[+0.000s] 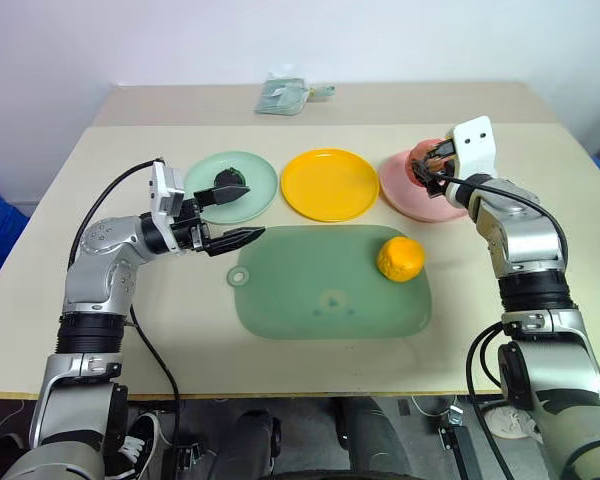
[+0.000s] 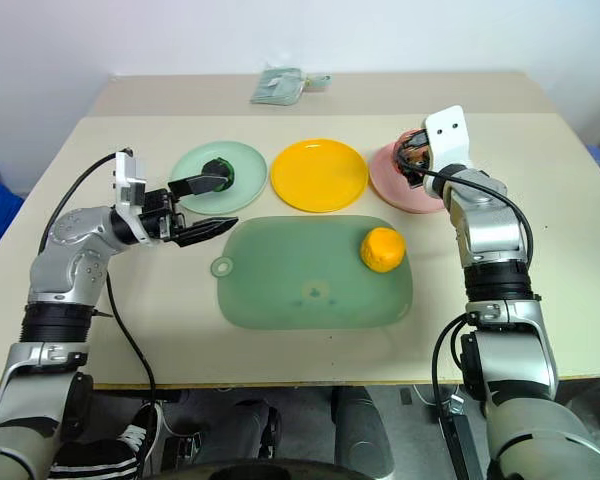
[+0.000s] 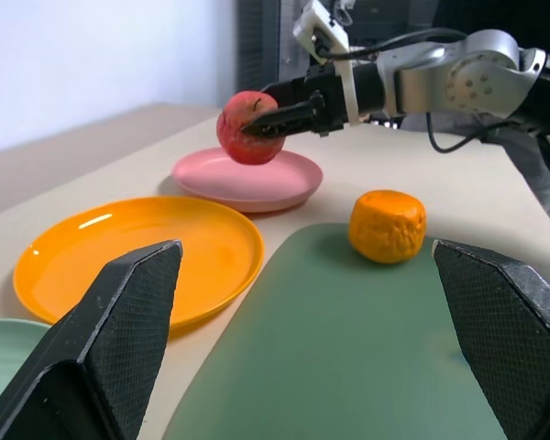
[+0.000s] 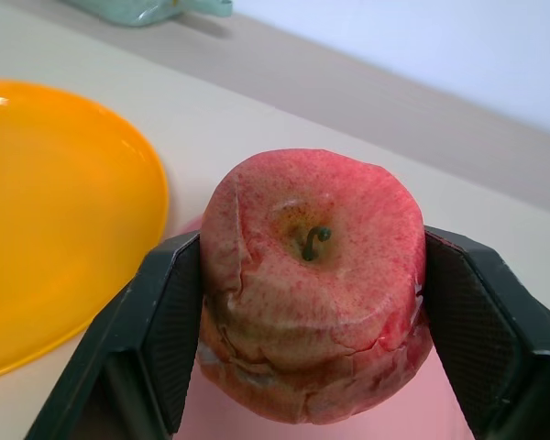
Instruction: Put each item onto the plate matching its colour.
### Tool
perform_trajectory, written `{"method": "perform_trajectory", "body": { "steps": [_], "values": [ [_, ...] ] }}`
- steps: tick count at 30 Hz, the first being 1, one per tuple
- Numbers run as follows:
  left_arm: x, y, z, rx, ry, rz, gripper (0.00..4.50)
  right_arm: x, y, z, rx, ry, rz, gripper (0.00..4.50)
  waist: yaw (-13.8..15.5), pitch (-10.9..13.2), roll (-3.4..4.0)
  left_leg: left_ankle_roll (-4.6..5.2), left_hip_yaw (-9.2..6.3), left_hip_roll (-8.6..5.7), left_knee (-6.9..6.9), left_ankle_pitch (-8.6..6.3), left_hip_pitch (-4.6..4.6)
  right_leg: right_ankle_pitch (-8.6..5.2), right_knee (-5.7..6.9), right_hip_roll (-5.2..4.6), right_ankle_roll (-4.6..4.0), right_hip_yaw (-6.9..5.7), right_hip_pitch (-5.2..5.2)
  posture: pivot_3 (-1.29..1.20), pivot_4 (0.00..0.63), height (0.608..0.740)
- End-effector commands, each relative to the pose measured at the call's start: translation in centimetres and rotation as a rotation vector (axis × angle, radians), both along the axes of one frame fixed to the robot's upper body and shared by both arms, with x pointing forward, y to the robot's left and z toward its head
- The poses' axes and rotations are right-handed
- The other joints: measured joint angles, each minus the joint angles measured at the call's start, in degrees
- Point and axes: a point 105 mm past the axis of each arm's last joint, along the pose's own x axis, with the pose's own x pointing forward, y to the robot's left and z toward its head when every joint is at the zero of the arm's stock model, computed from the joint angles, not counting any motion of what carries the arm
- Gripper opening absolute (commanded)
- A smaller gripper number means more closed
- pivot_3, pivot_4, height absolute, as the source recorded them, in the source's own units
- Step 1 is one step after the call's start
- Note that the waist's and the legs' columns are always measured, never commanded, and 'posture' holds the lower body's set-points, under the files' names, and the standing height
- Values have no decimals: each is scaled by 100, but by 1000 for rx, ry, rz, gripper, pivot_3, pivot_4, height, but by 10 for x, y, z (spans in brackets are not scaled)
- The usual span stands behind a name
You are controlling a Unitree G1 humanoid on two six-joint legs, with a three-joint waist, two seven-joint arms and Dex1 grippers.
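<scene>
**Over the pink plate: apple in the right jaws**

Above the pink plate at the right of the tabletop, the right gripper has its jaws clamped on the red apple. The orange sits on the green mat, near its right edge. The yellow plate is bare. The dark green ball lies on the mint plate. The left gripper hovers beside that plate, jaws wide apart.
</scene>
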Motion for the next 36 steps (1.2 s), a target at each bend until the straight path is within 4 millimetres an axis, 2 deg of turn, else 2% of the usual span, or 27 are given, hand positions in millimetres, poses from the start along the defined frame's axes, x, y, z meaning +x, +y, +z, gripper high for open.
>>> {"method": "perform_trajectory", "body": {
  "steps": [1,4,6,8,10,11,14,16,20,26,29,32,34,36],
  "values": [
    [-2,5,10,-3,-42,2,4500,0,-6,23,19,-67,-20,4413,5,0,0,0,0,0,0,0,0,0,0,0,0,0,0,0,150,740],
    [-4,4,10,-11,-33,-12,4500,-1,-3,48,46,-165,-6,4413,5,0,1,0,0,0,0,0,0,0,1,0,0,0,0,0,150,740],
    [-6,4,9,-17,-14,-23,4500,-6,1,64,130,-214,55,4413,5,1,1,0,0,0,0,0,0,0,1,0,0,0,0,0,150,740],
    [-7,5,7,-15,-8,-27,4500,-19,19,68,140,-210,220,4413,5,1,1,0,-1,0,0,0,0,0,2,0,0,0,0,0,150,740],
    [-7,6,6,-21,-3,-22,4500,-41,47,59,103,-142,449,4413,9,1,2,1,-2,1,-4,0,-1,0,2,2,0,-1,0,0,150,740],
    [-9,6,4,-10,2,-33,4500,-58,60,52,71,-100,577,4413,11,1,2,1,-5,4,-6,-1,-1,0,0,5,0,-4,2,0,150,740],
    [-14,5,1,-7,32,-76,4500,-100,78,30,1,62,803,4413,48,1,2,6,-9,4,-5,-3,-2,0,-5,5,0,-8,5,0,150,740],
    [-15,4,1,-8,37,-86,4500,-113,75,12,-91,155,837,4413,59,1,2,31,-7,-2,3,-17,-2,0,-7,-3,1,-7,11,0,150,740],
    [-16,4,-2,-5,53,-96,4500,-120,65,-8,-161,274,820,4413,45,1,2,47,0,-7,19,-26,10,0,-15,-7,0,-3,22,0,150,740],
    [-16,5,-4,-2,61,-100,4500,-106,39,-30,-265,345,670,4413,48,1,2,24,-1,3,10,-14,11,0,-10,3,0,-5,13,0,150,740],
    [-16,6,-4,0,59,-96,4500,-113,37,-43,-250,420,690,4413,59,1,2,20,-1,2,10,-11,8,0,-12,1,0,-5,13,0,150,740],
    [-16,6,-5,1,60,-93,4500,-105,35,-46,-229,427,638,4413,59,1,2,13,0,0,11,-8,6,0,-13,-3,0,-4,13,0,150,740],
    [-16,5,-5,1,59,-91,4500,-109,37,-52,-214,466,656,4413,59,1,2,14,0,-1,12,-8,6,0,-14,-4,0,-3,14,0,150,740],
    [-16,6,-5,1,55,-86,4500,-112,40,-54,-207,477,682,3901,59,1,2,13,-1,-1,11,-8,6,0,-14,-3,0,-4,13,0,150,740]
  ]
}}
